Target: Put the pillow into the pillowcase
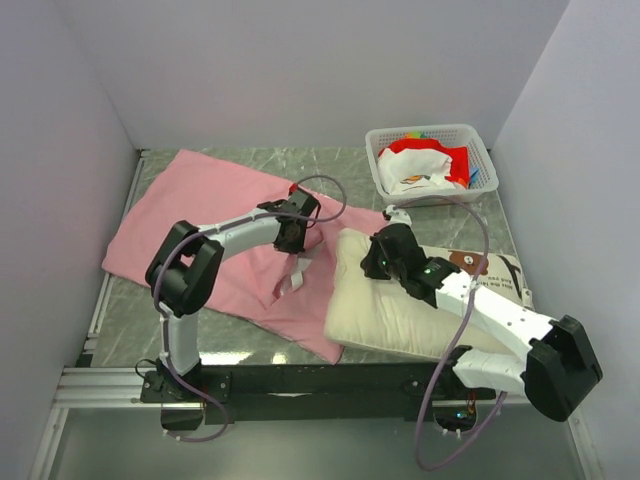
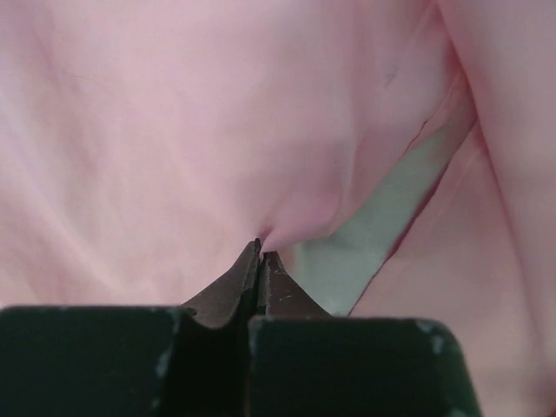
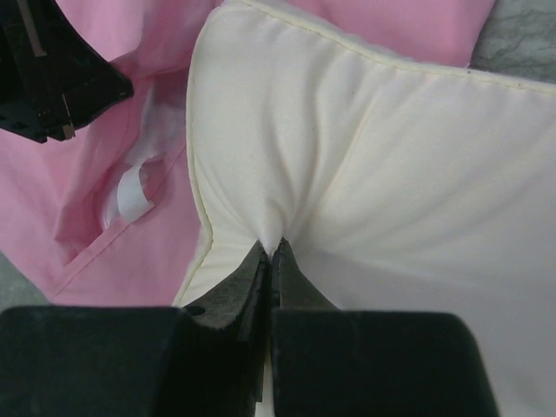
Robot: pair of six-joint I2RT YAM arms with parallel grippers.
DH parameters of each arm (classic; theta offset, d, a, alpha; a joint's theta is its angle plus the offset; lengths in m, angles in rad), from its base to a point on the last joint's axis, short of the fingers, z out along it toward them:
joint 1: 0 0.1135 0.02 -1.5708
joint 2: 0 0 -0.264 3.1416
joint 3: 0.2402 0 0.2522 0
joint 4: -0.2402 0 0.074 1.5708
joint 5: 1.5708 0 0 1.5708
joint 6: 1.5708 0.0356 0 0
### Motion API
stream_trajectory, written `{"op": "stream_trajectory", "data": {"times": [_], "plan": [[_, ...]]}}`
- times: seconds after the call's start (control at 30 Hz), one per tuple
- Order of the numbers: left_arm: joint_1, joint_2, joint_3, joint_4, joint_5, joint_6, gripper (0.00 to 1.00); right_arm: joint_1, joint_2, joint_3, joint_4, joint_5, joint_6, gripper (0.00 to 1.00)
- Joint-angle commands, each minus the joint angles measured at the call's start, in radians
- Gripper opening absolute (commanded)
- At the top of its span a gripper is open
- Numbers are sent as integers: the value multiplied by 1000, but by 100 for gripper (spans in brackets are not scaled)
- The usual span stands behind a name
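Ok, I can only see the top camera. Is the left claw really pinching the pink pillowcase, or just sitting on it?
Observer: Pinching. In the left wrist view the left gripper is shut, with a fold of the pillowcase caught at its tips.
Kid: And on the other side?
Observer: The right wrist view shows the right gripper shut on the pillow. The cream cloth puckers where the tips bite.
Kid: Is the bag open anywhere?
Observer: In the left wrist view, just right of the tips, the pink layers part around a pale green patch. I can't tell whether that's the mouth.
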Motion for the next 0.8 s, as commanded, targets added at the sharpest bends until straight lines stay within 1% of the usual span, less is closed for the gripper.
{"op": "stream_trajectory", "data": {"times": [0.0, 0.07, 0.13, 0.2, 0.3, 0.37, 0.43, 0.63, 0.77], "plan": [[18, -101, 28, -26, -11, -3, 1, 7, -90, 72, -51, 36, -4, 0], [32, -126, 33, -42, 27, -3, 1, 14, -111, 104, -80, 24, -19, 0], [49, -160, 37, -49, 57, -1, 1, 37, -110, 185, -113, 51, -33, 0], [63, -184, 45, -59, 98, -4, 1, 95, -95, 277, -165, 100, -39, 0], [90, -219, 45, -66, 147, -9, 1, 135, -52, 343, -163, 117, -41, 0], [109, -235, 45, -70, 173, -18, 1, 160, 10, 371, -160, 125, -41, 0], [126, -256, 45, -70, 202, -26, 1, 172, 77, 384, -119, 113, -33, 0], [153, -305, 54, -64, 229, -44, 1, 204, 258, 364, -41, 74, -9, 0], [155, -341, 54, -69, 264, -41, 1, 206, 362, 382, -42, 96, -12, 0]]}}
